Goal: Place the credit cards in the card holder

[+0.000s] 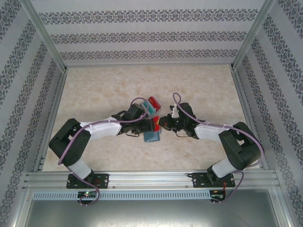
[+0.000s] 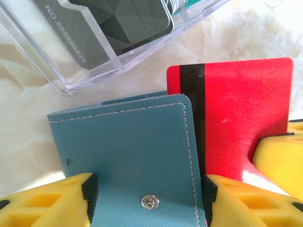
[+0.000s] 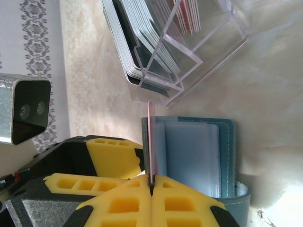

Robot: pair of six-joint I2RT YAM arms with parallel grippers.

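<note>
The red credit card (image 2: 246, 118), a thin rectangular plastic piece with a black magnetic stripe, is found clamped edge-on between the closed yellow fingers of the right gripper (image 3: 151, 180). Its striped side is tucked behind the raised flap of the card holder (image 2: 132, 146), a flat teal-blue stitched folding wallet with a metal snap. Whether the card has entered a pocket cannot be determined. The flap is bracketed by the left gripper (image 2: 149, 191) at a middling spread, its black pads seen against both side edges of the flap.

In the right wrist view the wallet is observed held open by the left gripper over the beige marbled table (image 3: 274, 94), its slim clear inner pockets exposed, with the card standing along its flap side. Just beyond the wallet, and apart from it, a small clear plastic box (image 3: 213, 61) is noted, with a stack of further cards stood in its compartments. A dark card (image 2: 94, 28) bearing a printed number is visible among them.

From above, both grippers are recorded meeting at mid-table over the wallet, with the box just behind them.
</note>
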